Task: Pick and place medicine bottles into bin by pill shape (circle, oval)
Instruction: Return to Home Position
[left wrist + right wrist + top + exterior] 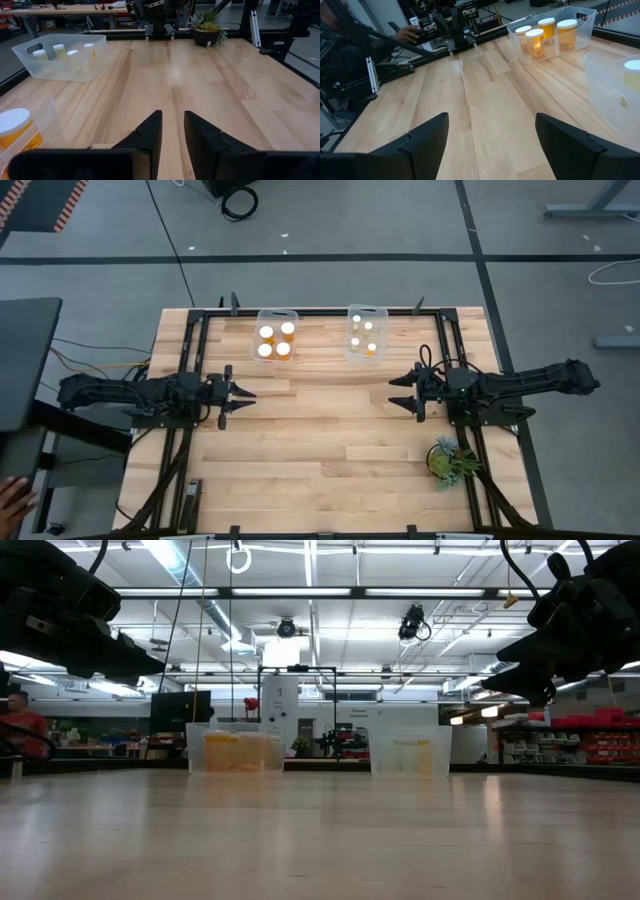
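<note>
I note the bench (320, 450): a pale plank top in a dark frame on a grey floor (400, 220).

In the high view, two clear bins stand at the upper centre of the frame, near each other but apart.
- The left bin (278, 311) holds four larger medicine bottles (283, 349), white caps up, in a two-by-two block.
- The right bin (367, 307) holds four smaller medicine bottles (369, 327), also upright.

The left tool (246, 400) hangs over bare bench at mid-left of the frame, with a narrow gap between its fingers and nothing in it. The right tool (397, 394) hangs at mid-right, facing it, spread wide and carrying nothing. Both are well apart from the bins.

A potted plant (450, 460) stands at the lower right of the bench.

Limits of view:
- From bench height the bottles show only as amber blurs through the bin walls, and I cannot count them there.
- Each wrist view cuts off one bottle at the frame edge.
- Pill shape cannot be read in any view.
- A person's hand (12, 498) at the lower left corner is cut off by the frame.
</note>
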`<state>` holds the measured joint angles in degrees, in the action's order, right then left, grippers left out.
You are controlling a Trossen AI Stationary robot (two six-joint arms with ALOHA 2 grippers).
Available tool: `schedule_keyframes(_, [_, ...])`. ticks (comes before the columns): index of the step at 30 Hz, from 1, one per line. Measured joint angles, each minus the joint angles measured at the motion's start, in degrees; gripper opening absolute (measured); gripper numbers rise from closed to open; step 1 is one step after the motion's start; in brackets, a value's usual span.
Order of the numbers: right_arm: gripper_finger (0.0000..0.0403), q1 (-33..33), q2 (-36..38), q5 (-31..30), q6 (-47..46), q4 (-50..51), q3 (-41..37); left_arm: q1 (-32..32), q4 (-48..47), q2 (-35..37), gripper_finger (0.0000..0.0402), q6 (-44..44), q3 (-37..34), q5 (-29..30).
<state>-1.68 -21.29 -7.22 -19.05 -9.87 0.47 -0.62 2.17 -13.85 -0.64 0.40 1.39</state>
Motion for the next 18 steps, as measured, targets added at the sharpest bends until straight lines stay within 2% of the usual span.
schedule_keyframes(18, [0.0305, 0.0, 0.0, 0.0, 0.0, 0.0, 0.0, 0.0, 0.0, 0.0, 0.0087, 0.0, 0.0, 0.0])
